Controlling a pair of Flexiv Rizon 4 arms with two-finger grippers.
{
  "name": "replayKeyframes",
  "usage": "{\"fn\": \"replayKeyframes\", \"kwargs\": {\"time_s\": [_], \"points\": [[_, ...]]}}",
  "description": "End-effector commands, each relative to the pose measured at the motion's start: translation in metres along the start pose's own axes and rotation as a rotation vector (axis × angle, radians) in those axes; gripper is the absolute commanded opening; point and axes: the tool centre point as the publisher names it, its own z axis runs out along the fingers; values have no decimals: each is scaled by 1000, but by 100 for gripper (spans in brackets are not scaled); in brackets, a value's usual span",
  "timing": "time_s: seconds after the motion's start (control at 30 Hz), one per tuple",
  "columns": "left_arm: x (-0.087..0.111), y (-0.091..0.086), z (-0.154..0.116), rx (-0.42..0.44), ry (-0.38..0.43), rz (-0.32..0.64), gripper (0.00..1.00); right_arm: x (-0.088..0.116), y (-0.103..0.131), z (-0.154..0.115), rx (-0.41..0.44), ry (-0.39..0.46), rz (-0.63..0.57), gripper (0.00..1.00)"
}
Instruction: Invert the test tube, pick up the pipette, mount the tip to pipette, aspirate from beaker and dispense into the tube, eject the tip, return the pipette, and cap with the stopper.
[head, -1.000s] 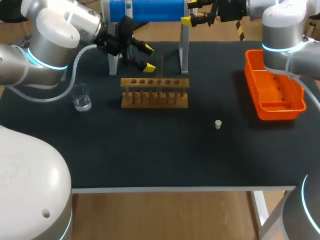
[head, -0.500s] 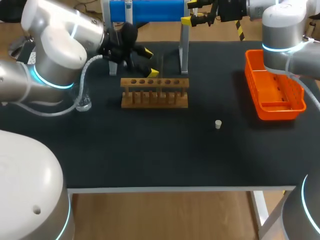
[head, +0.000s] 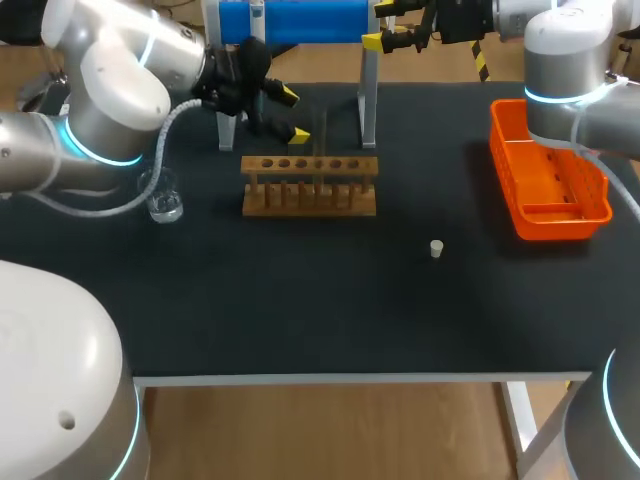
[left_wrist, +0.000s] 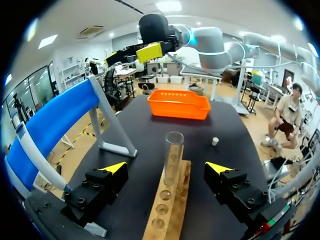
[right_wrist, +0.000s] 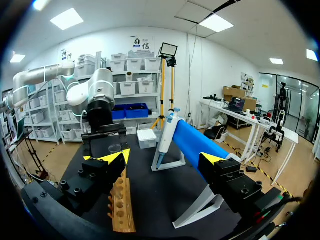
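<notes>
Step in hand, my read: invert tube, grasp not made.
- Left gripper (left_wrist: 165, 168) released, fingers well apart. Clear glass test tube (left_wrist: 173, 151) upright between them, untouched.
- Tube sits in slotted wooden rack (head: 310, 186), toward desk's far edge.
- Right gripper (right_wrist: 165, 158) released, empty, above far edge.
- Next: advance, pinch gently (smooth round glass, likely slippery), lift straight out of hole, then rotate.
- Small white stopper (head: 436, 248) right of desk centre; clear glass beaker (head: 162, 196) near left edge.
</notes>
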Motion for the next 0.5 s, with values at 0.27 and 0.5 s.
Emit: {"fn": "replayKeyframes", "kwargs": {"time_s": [0.27, 0.5], "points": [[-5, -3, 15, 19, -23, -10, 100, -1, 0, -1, 2, 4, 0, 100], [4, -2, 36, 29, -1, -28, 100, -1, 0, -1, 2, 4, 0, 100]]}}
